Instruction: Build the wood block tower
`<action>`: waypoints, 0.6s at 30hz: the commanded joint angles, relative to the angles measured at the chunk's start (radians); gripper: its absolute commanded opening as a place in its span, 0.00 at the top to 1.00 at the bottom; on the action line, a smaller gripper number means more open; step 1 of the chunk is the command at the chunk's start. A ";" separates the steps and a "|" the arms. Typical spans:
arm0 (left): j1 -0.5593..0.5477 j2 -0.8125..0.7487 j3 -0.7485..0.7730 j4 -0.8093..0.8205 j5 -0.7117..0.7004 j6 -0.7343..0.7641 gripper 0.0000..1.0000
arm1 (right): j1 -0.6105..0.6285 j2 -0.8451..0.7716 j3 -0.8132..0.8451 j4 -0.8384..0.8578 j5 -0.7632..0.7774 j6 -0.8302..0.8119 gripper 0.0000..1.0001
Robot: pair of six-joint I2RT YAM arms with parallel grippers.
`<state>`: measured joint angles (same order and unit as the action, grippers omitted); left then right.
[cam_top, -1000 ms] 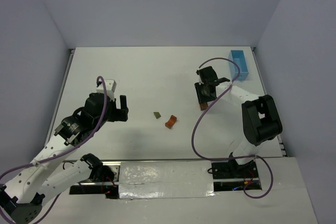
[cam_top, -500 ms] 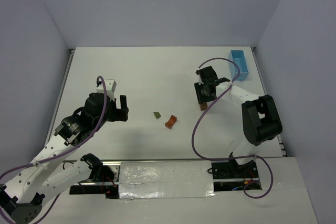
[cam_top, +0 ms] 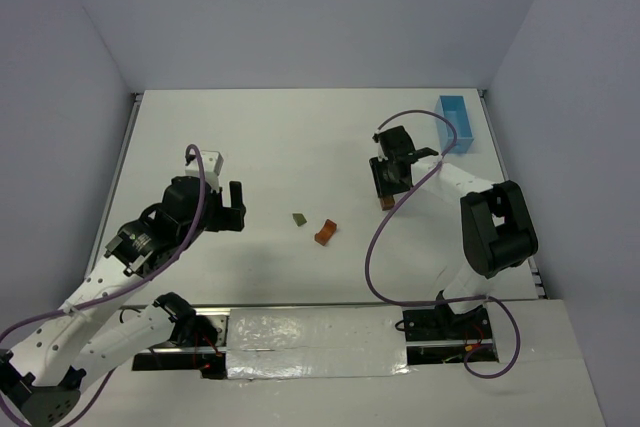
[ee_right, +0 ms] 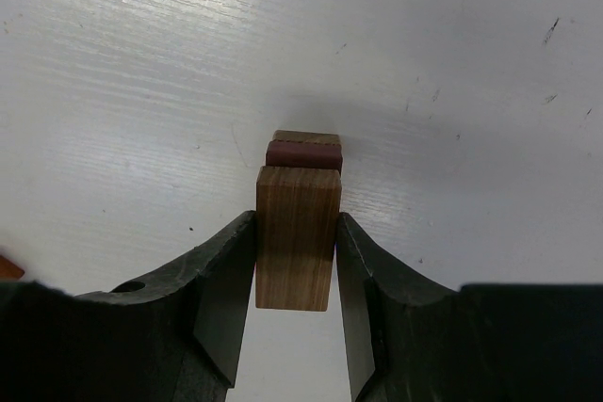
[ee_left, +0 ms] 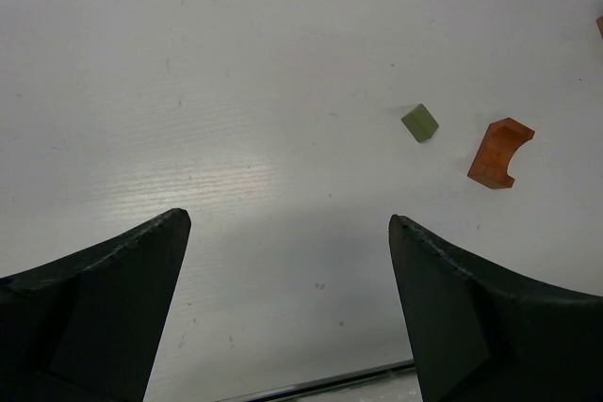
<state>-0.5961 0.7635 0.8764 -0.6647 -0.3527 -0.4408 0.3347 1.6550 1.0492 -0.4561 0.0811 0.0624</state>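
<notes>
Right gripper (ee_right: 297, 261): clamped on a tan wood block (ee_right: 296, 233), one finger flat against each side face, wood grain running upright in the wrist view. Directly beyond the tan wood block and in line with it: a dark red-brown block (ee_right: 303, 154), then the edge of a brown block (ee_right: 306, 136) behind that. Contact between the tan wood block and these two: cannot tell. Soft shadow on the tabletop (ee_right: 113, 63) around this small group. In the overhead view, located right of centre, apart from the light blue tray (cam_top: 455, 122) at the far right corner.

Left gripper (ee_left: 287, 223): jaws spread wide, holding no block, tabletop visible between the fingers. Ahead and to the right of the fingers: an olive-green block (ee_left: 419, 123) lying flat, and near it an orange arch block (ee_left: 500, 152) with its notch visible on one side. Not touching each other. Both loose near the middle of the tabletop, between the two arms, well apart from the group at the right gripper.
</notes>
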 commanded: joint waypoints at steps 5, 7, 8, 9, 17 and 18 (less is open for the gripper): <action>0.004 -0.001 -0.004 0.037 0.011 0.027 0.00 | -0.008 -0.014 0.046 0.027 -0.007 -0.001 0.54; 0.002 0.000 -0.004 0.040 0.012 0.028 0.01 | -0.010 -0.012 0.049 0.025 0.000 -0.001 0.53; 0.002 0.000 -0.005 0.039 0.012 0.028 0.01 | -0.010 -0.012 0.051 0.022 0.002 -0.004 0.50; 0.002 0.002 -0.004 0.039 0.014 0.027 0.01 | -0.008 -0.009 0.055 0.019 0.003 -0.006 0.50; 0.002 0.003 -0.002 0.039 0.014 0.028 0.00 | -0.011 -0.009 0.061 0.007 0.002 -0.016 0.50; 0.002 0.005 -0.004 0.040 0.014 0.028 0.01 | -0.008 -0.011 0.060 0.004 0.003 -0.015 0.50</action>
<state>-0.5961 0.7643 0.8764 -0.6647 -0.3428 -0.4397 0.3328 1.6554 1.0744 -0.4572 0.0761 0.0578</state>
